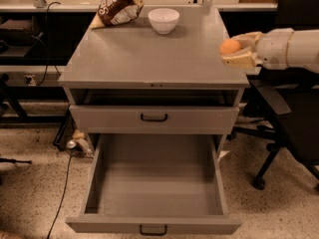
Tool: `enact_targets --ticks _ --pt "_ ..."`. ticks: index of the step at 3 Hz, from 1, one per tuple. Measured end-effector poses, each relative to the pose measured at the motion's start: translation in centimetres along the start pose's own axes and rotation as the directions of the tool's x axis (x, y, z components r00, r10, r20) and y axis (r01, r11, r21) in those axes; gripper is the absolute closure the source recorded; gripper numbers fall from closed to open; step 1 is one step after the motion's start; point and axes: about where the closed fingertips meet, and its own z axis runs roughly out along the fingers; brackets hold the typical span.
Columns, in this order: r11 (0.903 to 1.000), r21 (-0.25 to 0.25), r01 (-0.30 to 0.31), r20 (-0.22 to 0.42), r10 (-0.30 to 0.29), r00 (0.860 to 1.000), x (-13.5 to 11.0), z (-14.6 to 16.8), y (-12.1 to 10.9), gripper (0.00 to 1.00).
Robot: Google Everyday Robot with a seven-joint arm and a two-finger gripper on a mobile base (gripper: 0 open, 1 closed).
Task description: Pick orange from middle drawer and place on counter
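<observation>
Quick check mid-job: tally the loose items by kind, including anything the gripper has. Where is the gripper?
Snack bag: 1, on the counter
White bowl: 1, on the counter
Orange: 1, held in the gripper at the counter's right edge
Total: 3
</observation>
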Motion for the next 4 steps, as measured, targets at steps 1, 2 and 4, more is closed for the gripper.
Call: enact_targets --ticks 1,2,4 --pt "0.9971 -0.036 -0.066 -0.037 0.065 0.997 0.1 4.1 -2.5 1.00" --pt "0.9881 -0.096 -0.119 -0.106 0.109 0.988 0.4 9.5 -3.8 1.00" --pt "0.9701 -0.188 -0.153 -0.170 0.121 0.978 0.8 15.6 -3.2 1.00"
